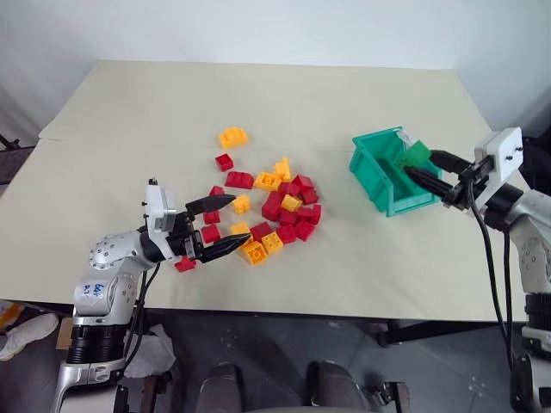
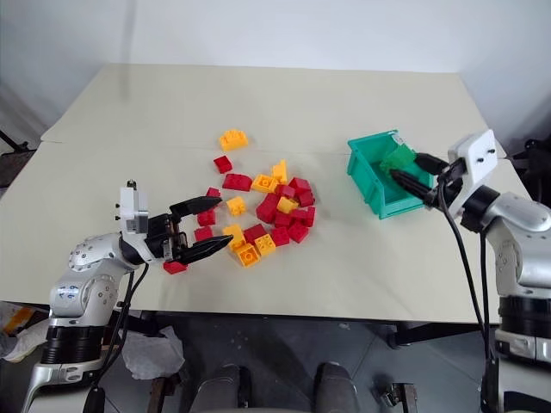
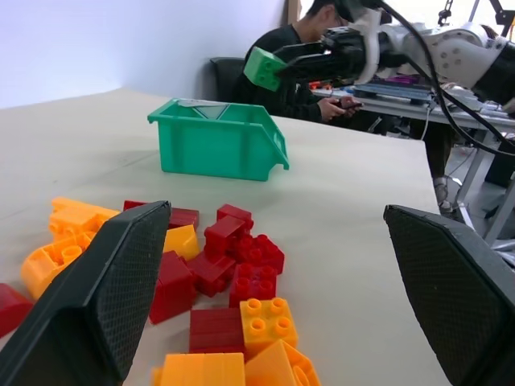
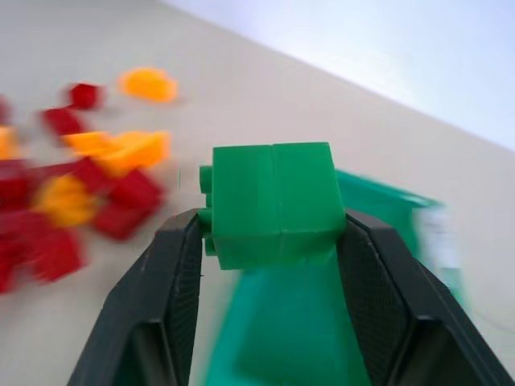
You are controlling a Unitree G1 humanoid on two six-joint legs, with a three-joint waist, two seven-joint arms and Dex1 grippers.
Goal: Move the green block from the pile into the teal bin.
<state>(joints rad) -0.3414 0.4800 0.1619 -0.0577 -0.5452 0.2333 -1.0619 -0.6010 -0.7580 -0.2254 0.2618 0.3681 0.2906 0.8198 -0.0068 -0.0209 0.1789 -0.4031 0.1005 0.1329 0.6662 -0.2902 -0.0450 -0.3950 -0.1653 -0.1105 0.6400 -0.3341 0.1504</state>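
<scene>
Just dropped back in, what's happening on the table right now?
The right tool is shut on the green block and holds it in the air over the teal bin, not yet released. The left tool is open and empty, low at the near edge of the pile of red and yellow-orange bricks on the table.

Bare table (image 1: 362,267) is left between the pile (image 1: 267,206) and the teal bin (image 1: 387,172); the bin's open top is partly overhung by the right gripper (image 1: 419,165).
</scene>
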